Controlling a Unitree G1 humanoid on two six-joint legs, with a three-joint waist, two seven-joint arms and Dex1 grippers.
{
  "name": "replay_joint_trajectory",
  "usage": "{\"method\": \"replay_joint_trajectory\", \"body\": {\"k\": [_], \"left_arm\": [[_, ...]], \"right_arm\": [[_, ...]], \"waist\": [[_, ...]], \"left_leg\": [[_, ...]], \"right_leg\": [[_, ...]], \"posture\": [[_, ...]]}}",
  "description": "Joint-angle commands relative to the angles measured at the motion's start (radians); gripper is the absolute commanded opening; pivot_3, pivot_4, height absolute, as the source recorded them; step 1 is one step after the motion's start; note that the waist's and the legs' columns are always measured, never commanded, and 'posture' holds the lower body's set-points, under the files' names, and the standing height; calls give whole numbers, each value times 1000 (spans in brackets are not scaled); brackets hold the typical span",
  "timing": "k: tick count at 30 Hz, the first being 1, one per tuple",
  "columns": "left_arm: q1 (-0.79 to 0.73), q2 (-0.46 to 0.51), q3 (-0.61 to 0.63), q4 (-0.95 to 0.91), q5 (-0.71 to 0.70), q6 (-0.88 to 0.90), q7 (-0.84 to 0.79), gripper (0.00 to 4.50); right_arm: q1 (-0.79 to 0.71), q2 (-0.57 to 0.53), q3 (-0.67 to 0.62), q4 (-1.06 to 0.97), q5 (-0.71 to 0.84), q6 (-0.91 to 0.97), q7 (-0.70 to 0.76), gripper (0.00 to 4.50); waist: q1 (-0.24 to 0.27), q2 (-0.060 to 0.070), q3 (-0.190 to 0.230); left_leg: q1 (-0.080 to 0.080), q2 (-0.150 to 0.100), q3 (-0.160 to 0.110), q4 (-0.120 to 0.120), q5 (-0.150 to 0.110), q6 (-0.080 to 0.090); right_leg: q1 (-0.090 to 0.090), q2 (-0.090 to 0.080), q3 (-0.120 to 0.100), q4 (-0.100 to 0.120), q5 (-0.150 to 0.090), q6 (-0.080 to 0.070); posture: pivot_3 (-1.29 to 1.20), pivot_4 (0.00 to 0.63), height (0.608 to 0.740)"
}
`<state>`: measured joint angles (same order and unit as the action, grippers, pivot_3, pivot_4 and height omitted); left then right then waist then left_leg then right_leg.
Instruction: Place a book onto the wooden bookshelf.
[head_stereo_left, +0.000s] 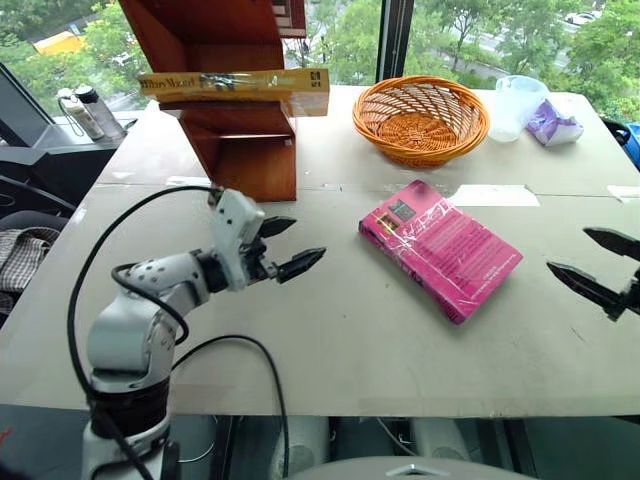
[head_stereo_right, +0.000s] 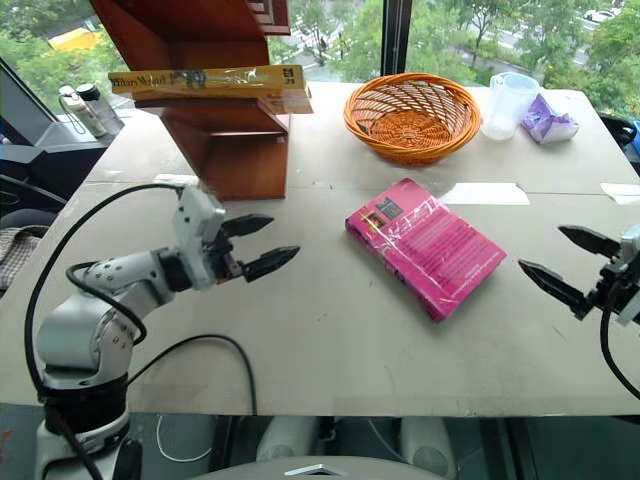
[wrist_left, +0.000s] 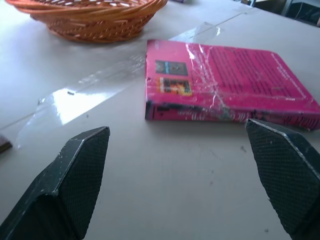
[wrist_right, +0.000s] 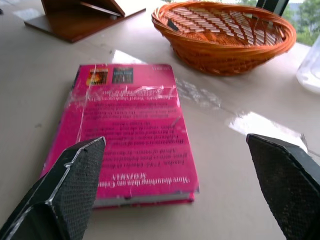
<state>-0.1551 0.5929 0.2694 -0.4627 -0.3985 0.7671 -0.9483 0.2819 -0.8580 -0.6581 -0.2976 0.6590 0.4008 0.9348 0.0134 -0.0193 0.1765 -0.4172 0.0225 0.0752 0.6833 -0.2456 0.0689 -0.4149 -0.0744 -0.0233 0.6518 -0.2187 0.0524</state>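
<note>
Lying flat on the wooden bookshelf (head_stereo_left: 245, 150), the book (head_stereo_left: 235, 84) runs left-right.

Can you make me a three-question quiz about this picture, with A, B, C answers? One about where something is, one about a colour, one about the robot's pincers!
1. Where is the yellow book?
A. In the basket
B. On the bookshelf
C. In a pincer

2. What colour is the book lying flat on the table?
A. Pink
B. Green
C. Blue

3. How are the left pincer and right pincer?
A. Both open, holding nothing
B. Both shut on a book
C. One is holding the basket

Answers:
1 B, it lies across a shelf board.
2 A, its cover is bright pink under shiny wrap.
3 A, both sets of fingers are spread apart over the table with nothing between them.
</note>
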Motion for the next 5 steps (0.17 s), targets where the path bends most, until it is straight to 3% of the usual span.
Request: {"method": "replay_joint_trajectory", "body": {"k": [1,5], "left_arm": [[67,48,60,-4,-42,-58,-36,4475],[121,65,40,0,-45,-91,-23,4475]], "right_arm": [[74,-20,-118,12,-33,-30,58,4500],[109,-26,-146,49,-51,-35,93,4500]], "waist": [[0,0,0],[1,1,0]], "left_leg": [[0,0,-1,0,0,0],[0,0,-2,0,-3,-5]], "right_leg": [[0,-4,0,-1,0,0],[1,-9,-3,-5,0,0]], "posture": [[0,150,733],[0,150,733]]}}
